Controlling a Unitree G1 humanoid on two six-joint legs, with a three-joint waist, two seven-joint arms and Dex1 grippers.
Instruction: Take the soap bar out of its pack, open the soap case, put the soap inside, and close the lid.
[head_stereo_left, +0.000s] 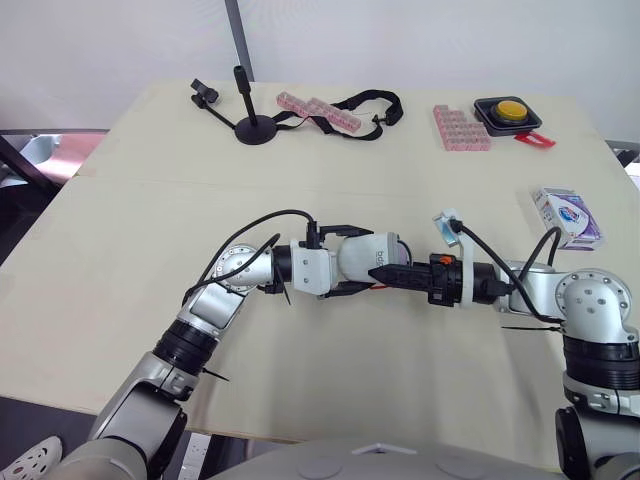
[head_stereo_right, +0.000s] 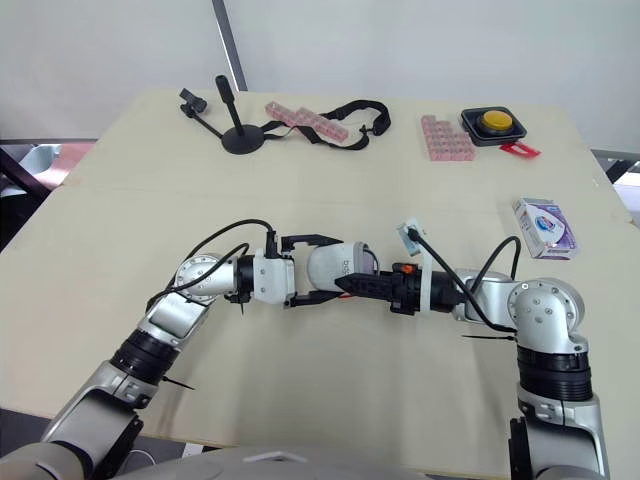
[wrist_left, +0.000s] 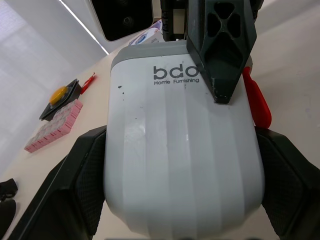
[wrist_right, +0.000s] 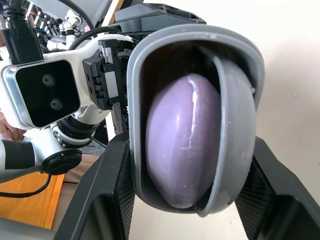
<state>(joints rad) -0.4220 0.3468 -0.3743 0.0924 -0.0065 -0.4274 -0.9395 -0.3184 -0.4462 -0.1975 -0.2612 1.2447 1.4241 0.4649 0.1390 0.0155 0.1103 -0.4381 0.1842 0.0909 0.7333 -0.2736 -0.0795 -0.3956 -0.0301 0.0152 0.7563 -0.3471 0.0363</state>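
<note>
The soap case (head_stereo_left: 362, 256), white-bodied with a grey rim and "bdo" printed on it, is held above the middle of the table. My left gripper (head_stereo_left: 345, 260) is shut on it from the left, fingers (wrist_left: 75, 185) pressed on both sides. My right gripper (head_stereo_left: 388, 272) is shut on the case from the right. In the right wrist view the grey lid (wrist_right: 235, 125) stands ajar and the purple soap bar (wrist_right: 182, 145) lies inside the case. The white and purple soap pack (head_stereo_left: 567, 217) lies on the table at the far right.
At the back of the table (head_stereo_left: 150, 220) stand a black stand (head_stereo_left: 250, 125), a black strap (head_stereo_left: 372, 104), two pink trays (head_stereo_left: 318, 112) (head_stereo_left: 461, 128) and a yellow button on a black base (head_stereo_left: 508, 112), with a red tag (head_stereo_left: 535, 141) beside it.
</note>
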